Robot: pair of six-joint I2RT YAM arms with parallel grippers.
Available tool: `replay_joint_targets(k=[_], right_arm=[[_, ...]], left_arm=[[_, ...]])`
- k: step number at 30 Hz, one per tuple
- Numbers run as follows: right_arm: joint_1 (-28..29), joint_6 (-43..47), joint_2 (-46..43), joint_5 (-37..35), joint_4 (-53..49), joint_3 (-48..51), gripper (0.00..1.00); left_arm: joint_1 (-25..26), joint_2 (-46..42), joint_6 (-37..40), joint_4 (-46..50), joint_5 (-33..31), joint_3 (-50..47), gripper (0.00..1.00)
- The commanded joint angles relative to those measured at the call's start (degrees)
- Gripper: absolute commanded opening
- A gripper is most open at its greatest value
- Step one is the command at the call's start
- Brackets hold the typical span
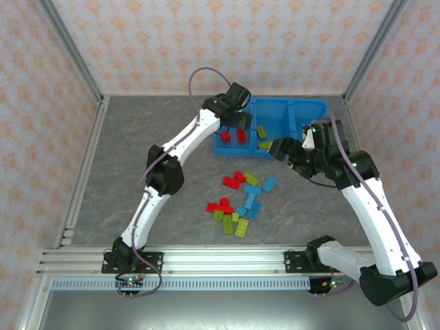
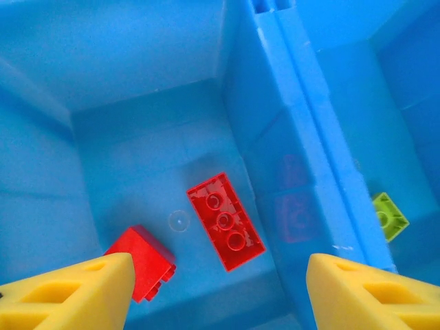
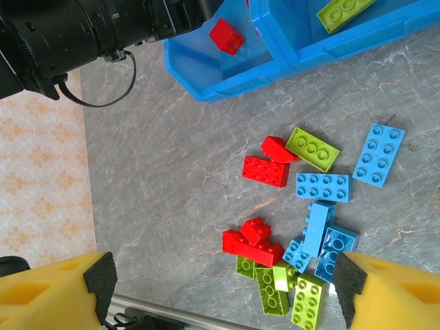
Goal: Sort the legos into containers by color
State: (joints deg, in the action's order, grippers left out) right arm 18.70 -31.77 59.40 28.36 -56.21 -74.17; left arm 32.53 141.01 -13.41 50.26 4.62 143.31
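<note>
The left gripper hangs over the leftmost compartment of the containers, its yellow fingers spread wide apart above the bin floor. Below it a flat red brick lies studs down. A second red brick rests tilted, just beside the left finger. The divider wall rises between this compartment and the next, where a lime green brick lies.

The right gripper sits at the near wall of the middle compartment, its jaws also wide apart, with the black pads at the lower corners of its wrist view. Between them lie the loose legos, clustered on the grey table in front of the bins and apart from them. They are red, lime green and light blue, and several touch or overlap. The left arm crosses the upper corner of the right wrist view and covers part of the leftmost compartment.
</note>
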Motion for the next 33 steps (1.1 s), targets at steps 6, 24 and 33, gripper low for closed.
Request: replay_joint_targets(k=[6, 24, 33], right_arm=[[0.21, -0.94, -0.39, -1.90, -0.65, 3.15, 0.84], [0.70, -0.83, 2.84, -1.04, 0.54, 4.43, 0.84], [0.72, -0.31, 1.95, -2.00, -0.66, 4.58, 0.84]], left_arm=[[3.90, -32.41, -1.88, -9.48, 1.09, -32.01, 0.68], [12.60, -37.02, -2.06, -12.72, 2.91, -63.10, 0.95], [12.59, -27.20, 0.01, -11.78, 3.88, -58.38, 0.93]])
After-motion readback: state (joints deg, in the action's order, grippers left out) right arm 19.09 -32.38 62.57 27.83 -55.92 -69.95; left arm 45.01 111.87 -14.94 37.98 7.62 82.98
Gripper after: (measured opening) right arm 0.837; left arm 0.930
